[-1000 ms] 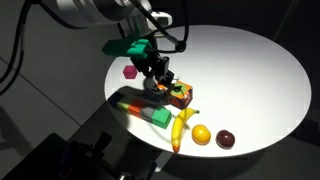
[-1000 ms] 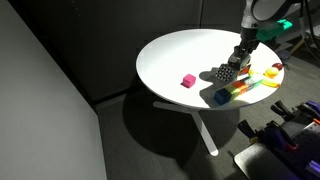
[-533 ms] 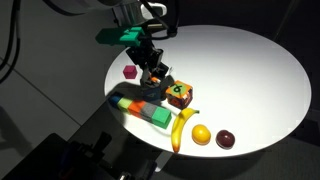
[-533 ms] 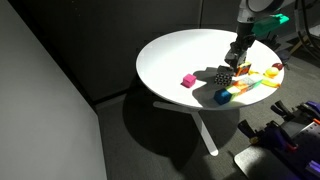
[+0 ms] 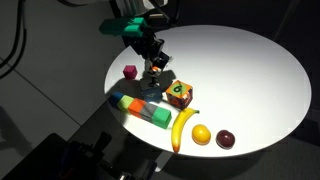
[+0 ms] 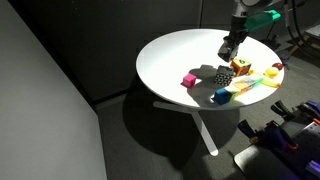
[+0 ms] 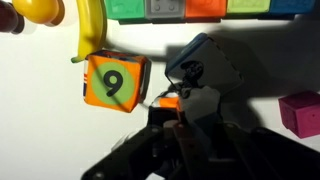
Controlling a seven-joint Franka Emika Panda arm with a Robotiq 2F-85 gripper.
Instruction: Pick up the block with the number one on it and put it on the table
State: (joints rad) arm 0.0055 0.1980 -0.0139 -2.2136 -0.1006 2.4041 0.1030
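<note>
My gripper [image 5: 155, 60] hangs above the left part of the round white table [image 5: 250, 70], up off the surface. It is above the block with the number one [image 7: 205, 62], which looks grey-teal in shadow in the wrist view; its number does not show. In the wrist view the gripper [image 7: 190, 95] comes in from the bottom with dark fingers above the block. The gripper also shows in an exterior view [image 6: 230, 47], above its shadow on the table [image 6: 165, 55].
A red-orange cube with a green face [image 5: 180, 94] [image 7: 115, 82] sits just beside and below the gripper. A row of coloured blocks [image 5: 140, 108], a banana [image 5: 180, 128], an orange fruit [image 5: 201, 134], a dark plum [image 5: 226, 139] and a pink cube [image 5: 129, 71] lie around.
The gripper has risen from beside the red-orange cube and moved toward the table's far left.
</note>
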